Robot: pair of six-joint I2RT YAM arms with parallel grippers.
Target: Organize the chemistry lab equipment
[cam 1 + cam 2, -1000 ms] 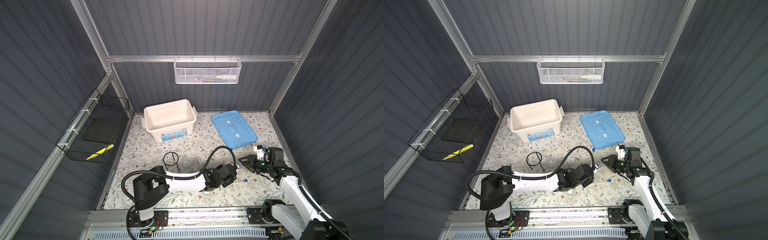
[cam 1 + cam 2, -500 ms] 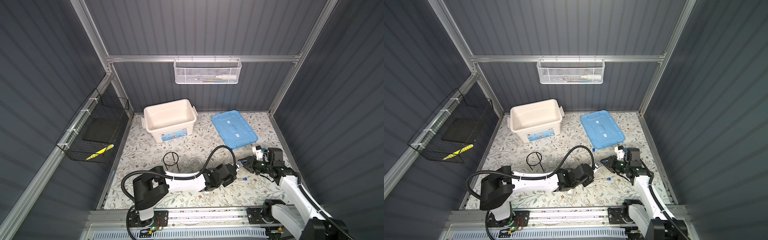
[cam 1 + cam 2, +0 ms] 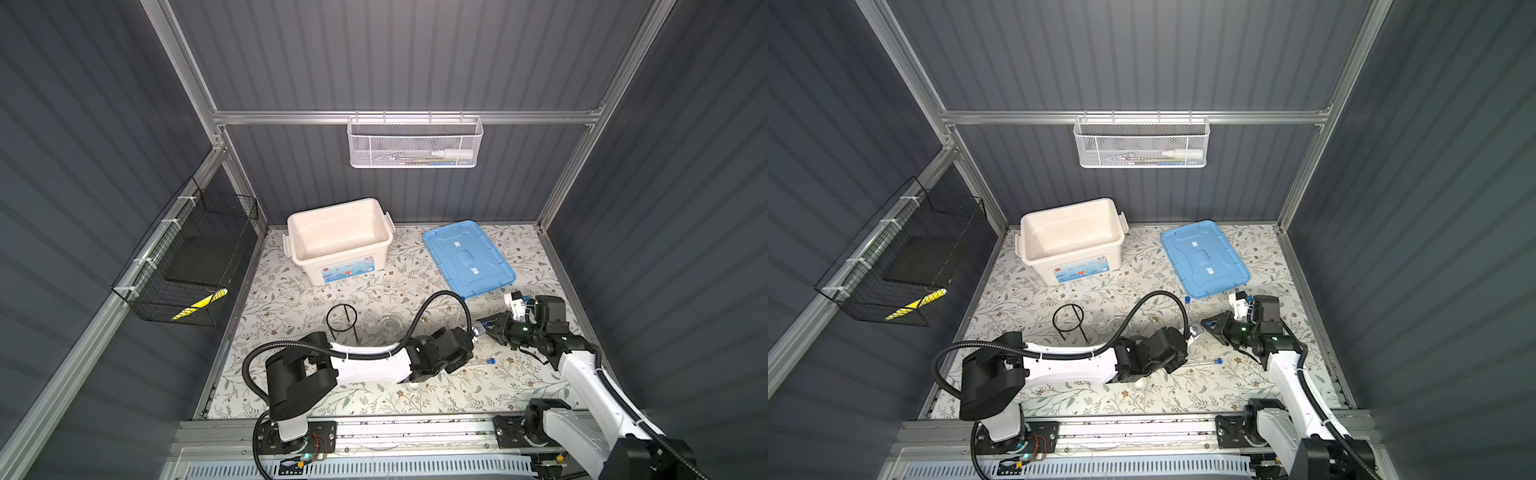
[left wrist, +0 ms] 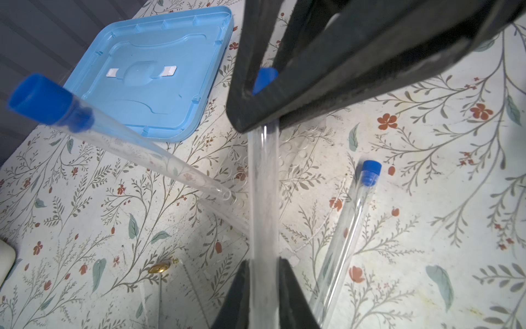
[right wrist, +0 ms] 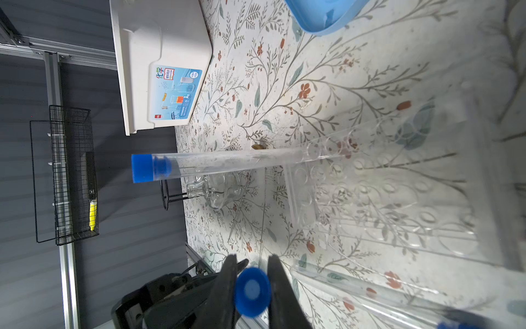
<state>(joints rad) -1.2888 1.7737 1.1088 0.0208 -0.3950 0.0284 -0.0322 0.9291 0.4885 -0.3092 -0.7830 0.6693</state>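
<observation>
Handover point right of mat centre. Clamped on held test tube (image 4: pixel 263 185): left gripper (image 4: pixel 263 265) on glass body, right gripper (image 5: pixel 253 257) on blue cap (image 5: pixel 252 287). Crowded just beside by clear rack (image 5: pixel 384 185) carrying one leaning tube (image 4: pixel 142 153); loose tube (image 4: pixel 347 228) flat nearby. Bounded far by blue lid (image 4: pixel 148 71) edge. Bare mat (image 3: pixel 519 386) near-right.
</observation>
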